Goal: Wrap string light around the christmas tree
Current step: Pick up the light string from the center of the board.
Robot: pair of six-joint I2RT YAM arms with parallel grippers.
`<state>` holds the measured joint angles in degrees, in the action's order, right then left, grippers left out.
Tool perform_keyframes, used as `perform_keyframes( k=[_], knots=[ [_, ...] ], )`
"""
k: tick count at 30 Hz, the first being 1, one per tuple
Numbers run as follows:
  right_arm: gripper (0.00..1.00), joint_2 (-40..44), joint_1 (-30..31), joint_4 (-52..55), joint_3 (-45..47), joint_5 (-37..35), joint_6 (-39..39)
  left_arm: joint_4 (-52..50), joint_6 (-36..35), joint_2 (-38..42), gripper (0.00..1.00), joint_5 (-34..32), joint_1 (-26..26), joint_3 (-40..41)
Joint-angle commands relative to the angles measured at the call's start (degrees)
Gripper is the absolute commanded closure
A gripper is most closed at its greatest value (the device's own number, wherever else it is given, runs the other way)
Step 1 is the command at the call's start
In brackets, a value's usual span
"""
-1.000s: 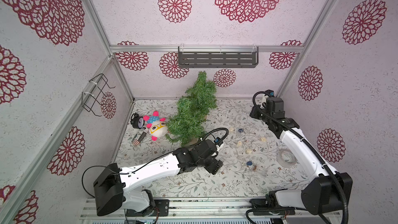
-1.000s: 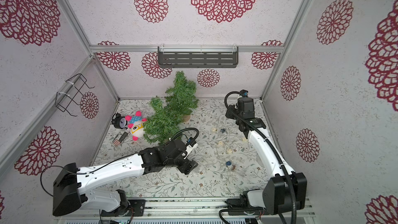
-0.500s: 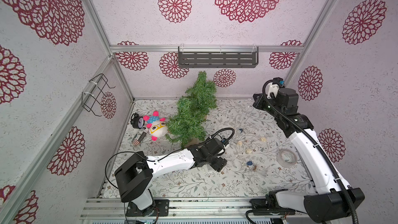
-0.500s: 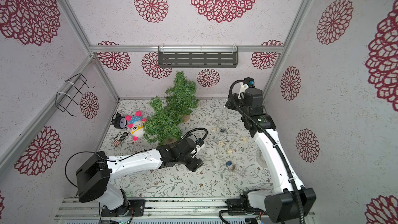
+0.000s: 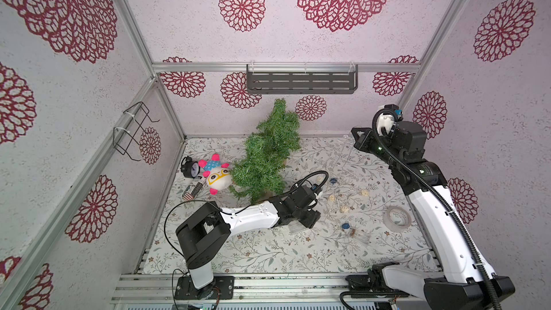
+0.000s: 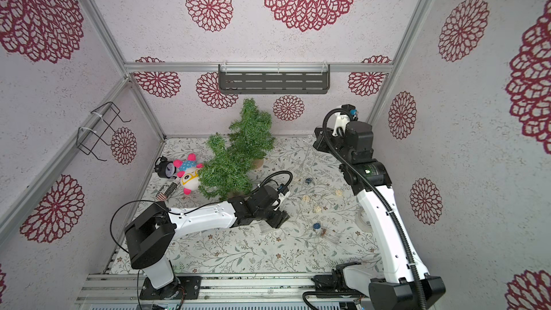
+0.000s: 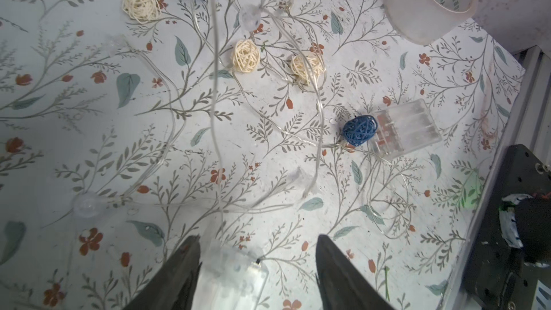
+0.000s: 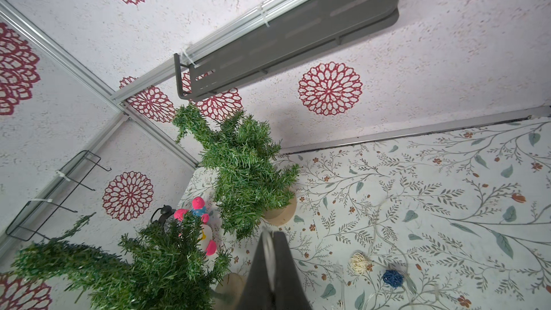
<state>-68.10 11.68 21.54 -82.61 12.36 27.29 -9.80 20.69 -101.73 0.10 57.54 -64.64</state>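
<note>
The string light (image 7: 214, 84) trails over the counter (image 7: 89, 144), probably limp and feather-light. Its clear battery box (image 7: 232, 278), at the frame's bottom, sits between the spread jaws of the left gripper (image 7: 257, 238) and is likely the one rigid handhold. The jaws of the right gripper (image 8: 269, 235) are pressed together, apparently pinching the string light.

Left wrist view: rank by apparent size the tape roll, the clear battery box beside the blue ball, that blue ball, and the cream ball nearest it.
1. tape roll, though partly cut off by the frame.
2. battery box.
3. blue ball and cream ball: look about alike, so unranked.
</note>
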Motion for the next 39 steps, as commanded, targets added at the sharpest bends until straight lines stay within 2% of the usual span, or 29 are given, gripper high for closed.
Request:
perform_keyframes(
  k=[1, 4, 8, 14, 20, 23, 25, 27, 31, 39],
  knots=[
    [1.00, 1.9, 0.0, -0.2, -2.0, 0.8, 0.8, 2.8, 2.5, 1.9, 0.35, -2.5, -0.5, 1.6],
    [1.00, 2.3, -0.1, -0.1, -1.9, 0.7, 0.8, 5.0, 2.5, 2.1, 0.35, -4.6, -0.6, 2.6],
    [1.00, 2.7, 0.0, -0.3, -1.7, 0.6, 1.0, 5.4, 2.0, -0.7, 0.35, -2.0, -1.3, -1.2],
    [1.00, 3.6, 0.0, -0.7, -0.9, 0.8, 1.4, 7.7, -0.3, -4.6, 0.38, -1.9, -2.0, -4.7],
    [1.00, 4.3, 0.0, -0.8, 0.1, 0.4, 1.2, 10.8, 0.2, -9.4, 0.49, -0.4, -2.6, -7.8],
    [1.00, 4.3, 0.0, -0.7, 0.6, 0.3, 1.1, 12.1, 0.7, -10.2, 0.60, -0.3, -2.6, -8.6],
    [1.00, 4.4, -0.1, -0.6, 0.8, 0.0, 0.9, 13.1, 1.1, -12.3, 0.71, 0.2, -2.6, -8.3],
    [1.00, 4.6, -0.1, -0.4, 0.8, -0.2, 0.5, 13.5, 1.3, -11.4, 0.85, 0.3, -2.7, -7.7],
    [1.00, 4.7, -0.1, -0.2, 0.9, -1.0, -0.4, 13.0, 1.1, -6.0, 1.00, -0.1, -2.6, -5.0],
    [1.00, 4.3, -0.1, 0.0, -0.6, -2.1, -1.9, 10.1, 2.3, 5.0, 1.00, 0.0, -2.0, 2.3]
  ],
)
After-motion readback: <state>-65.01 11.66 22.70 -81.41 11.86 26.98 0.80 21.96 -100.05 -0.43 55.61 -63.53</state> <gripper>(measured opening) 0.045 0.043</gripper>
